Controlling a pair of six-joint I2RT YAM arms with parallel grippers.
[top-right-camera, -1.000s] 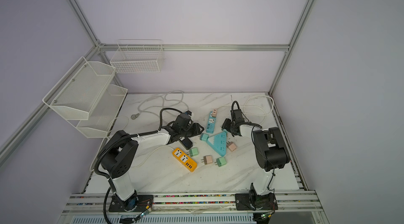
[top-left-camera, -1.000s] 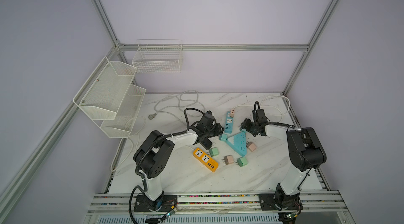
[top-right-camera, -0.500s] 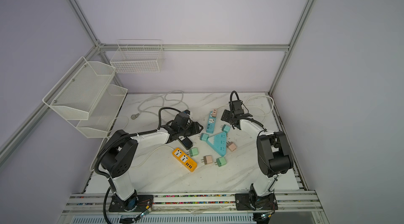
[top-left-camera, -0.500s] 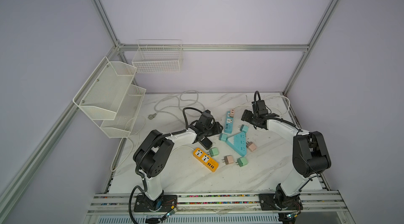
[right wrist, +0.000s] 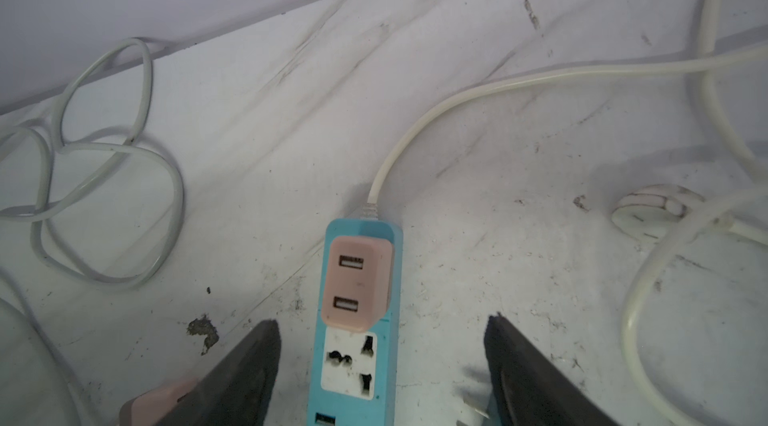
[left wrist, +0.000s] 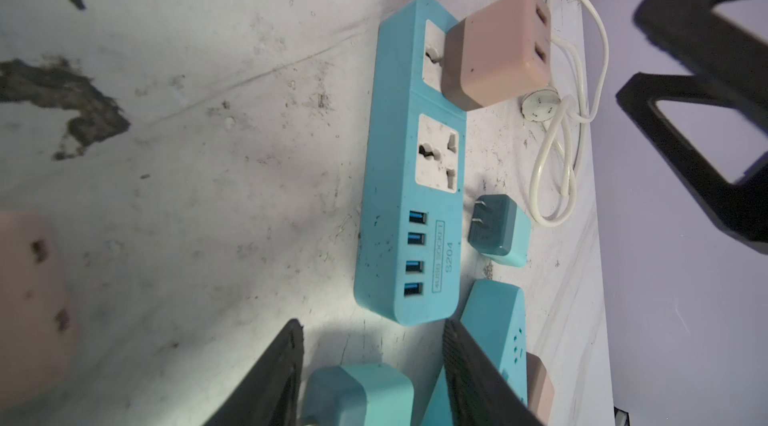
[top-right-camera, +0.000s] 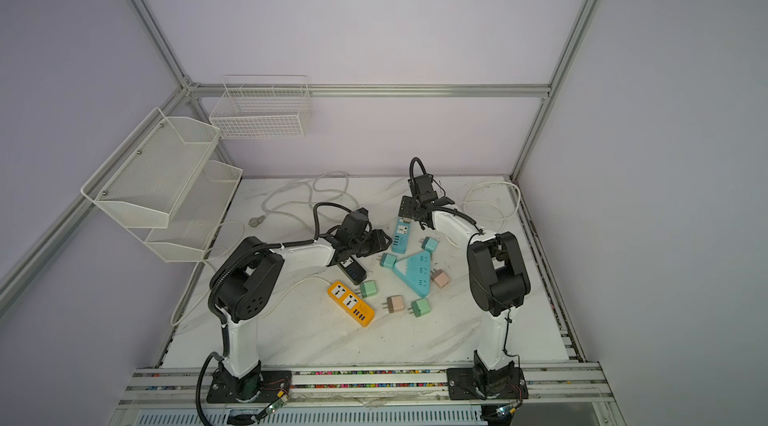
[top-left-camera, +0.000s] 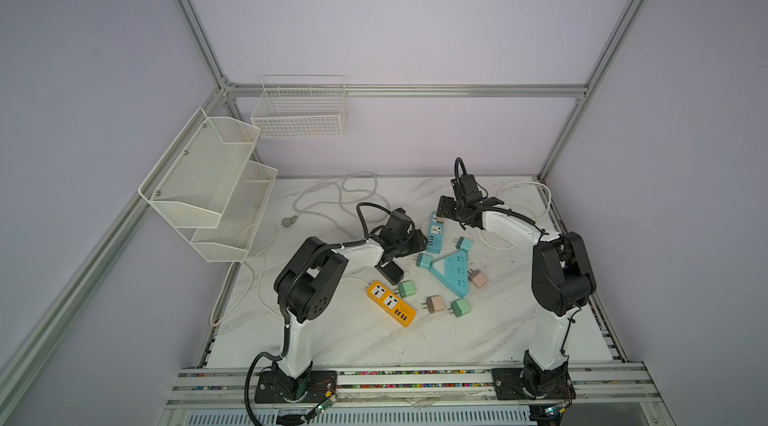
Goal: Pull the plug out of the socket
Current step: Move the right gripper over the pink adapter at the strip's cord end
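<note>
In both top views the blue strip [top-left-camera: 435, 236] lies mid-table with the pink plug [top-left-camera: 436, 219] seated at its 12 o'clock end. The right gripper [top-left-camera: 446, 214] hangs over that end, and the left gripper [top-left-camera: 419, 243] is at the strip's 9 o'clock.

Left wrist — jaws apart, teal plug [left wrist: 357, 392] lying between them, not pinched.

Right wrist — jaws spread wide astride the strip, clear of the pink plug, which sits in the socket nearest the cord [right wrist: 415, 124].
</note>
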